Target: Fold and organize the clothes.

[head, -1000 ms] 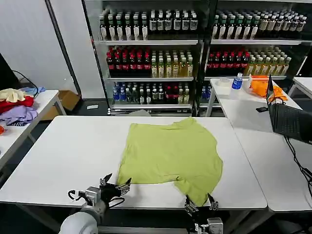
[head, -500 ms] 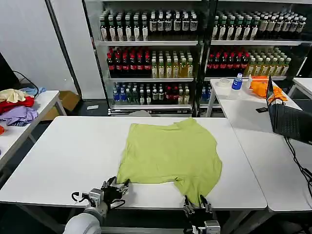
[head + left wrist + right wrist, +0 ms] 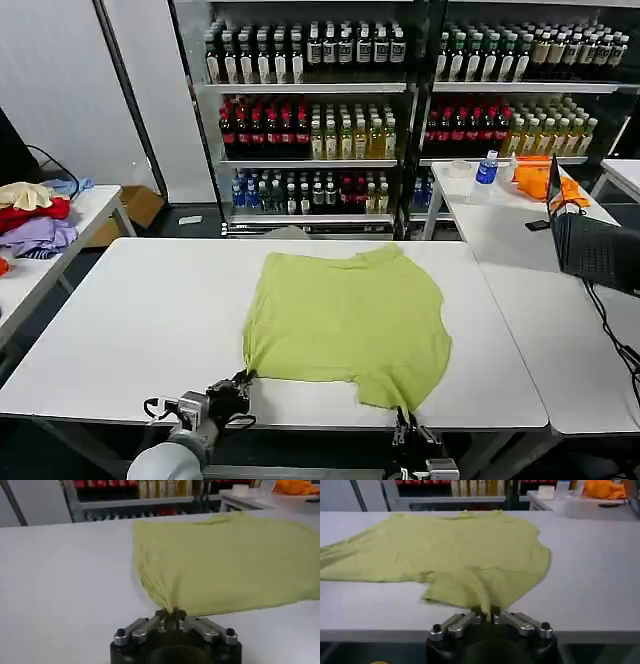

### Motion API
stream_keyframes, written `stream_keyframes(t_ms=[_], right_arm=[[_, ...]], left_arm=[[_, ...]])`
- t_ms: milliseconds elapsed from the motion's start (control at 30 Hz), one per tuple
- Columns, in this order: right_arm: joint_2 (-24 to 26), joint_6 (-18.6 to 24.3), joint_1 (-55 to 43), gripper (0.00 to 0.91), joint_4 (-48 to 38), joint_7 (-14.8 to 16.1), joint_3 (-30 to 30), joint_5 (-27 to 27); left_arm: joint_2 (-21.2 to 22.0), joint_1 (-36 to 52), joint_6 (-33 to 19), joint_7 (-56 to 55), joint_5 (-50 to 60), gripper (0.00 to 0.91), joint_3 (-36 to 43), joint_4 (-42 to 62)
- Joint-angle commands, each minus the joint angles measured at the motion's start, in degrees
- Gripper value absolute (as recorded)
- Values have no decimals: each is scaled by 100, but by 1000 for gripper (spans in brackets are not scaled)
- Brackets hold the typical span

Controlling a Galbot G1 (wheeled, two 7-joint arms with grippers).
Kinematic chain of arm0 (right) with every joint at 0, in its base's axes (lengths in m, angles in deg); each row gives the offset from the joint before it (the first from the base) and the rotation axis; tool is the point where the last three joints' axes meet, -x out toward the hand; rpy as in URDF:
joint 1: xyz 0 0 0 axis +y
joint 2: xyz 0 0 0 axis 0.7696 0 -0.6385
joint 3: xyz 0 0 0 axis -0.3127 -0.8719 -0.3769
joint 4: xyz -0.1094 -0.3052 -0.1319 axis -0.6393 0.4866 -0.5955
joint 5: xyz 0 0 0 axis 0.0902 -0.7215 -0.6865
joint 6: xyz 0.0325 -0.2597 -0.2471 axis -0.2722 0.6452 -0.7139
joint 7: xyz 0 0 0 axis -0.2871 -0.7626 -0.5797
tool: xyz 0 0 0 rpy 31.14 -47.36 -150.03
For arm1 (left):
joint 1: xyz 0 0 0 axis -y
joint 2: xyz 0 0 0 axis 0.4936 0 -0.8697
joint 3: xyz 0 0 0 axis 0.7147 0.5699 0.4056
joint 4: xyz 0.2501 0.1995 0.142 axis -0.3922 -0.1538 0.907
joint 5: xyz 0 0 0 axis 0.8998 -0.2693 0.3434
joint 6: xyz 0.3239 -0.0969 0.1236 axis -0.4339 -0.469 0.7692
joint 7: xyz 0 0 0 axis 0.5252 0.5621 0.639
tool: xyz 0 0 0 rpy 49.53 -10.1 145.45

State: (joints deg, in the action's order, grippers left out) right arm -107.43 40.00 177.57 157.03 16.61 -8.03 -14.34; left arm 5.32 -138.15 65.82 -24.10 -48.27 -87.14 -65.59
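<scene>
My main worry is the grip itself: each of my end effectors has only a thin pinch of fabric at the very edge of the lime T-shirt [image 3: 345, 325], and cotton that bunched can slide out if I pull unevenly or too fast. If one side lets go while the other keeps its hold, the shirt would swing round and crumple instead of folding flat. Both grasps also sit right at the near edge of the white surface [image 3: 130, 320], so dragging toward me could tip the near side off the surface and pull the shirt after it. The cloth is rumpled near the right-hand sleeve, and, I judge, a lift from here could carry that crease into the fold.

My left end effector [image 3: 170, 614] is closed, its fingers drawn together on the near left corner of the hem, where the fabric gathers into a small peak. My right end effector [image 3: 486, 612] is likewise closed, nipping a fold of cloth at the near right part of the shirt, by the sleeve. The shirt otherwise lies spread on the middle of the surface, collar toward the laptop side on the right.
</scene>
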Motion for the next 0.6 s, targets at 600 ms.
stream_keyframes(t_ms=[600], right_arm=[[790, 209, 80, 0, 1105, 235, 1105, 270]], left_arm=[[-198, -653, -31, 61, -88, 10, -477, -1440]])
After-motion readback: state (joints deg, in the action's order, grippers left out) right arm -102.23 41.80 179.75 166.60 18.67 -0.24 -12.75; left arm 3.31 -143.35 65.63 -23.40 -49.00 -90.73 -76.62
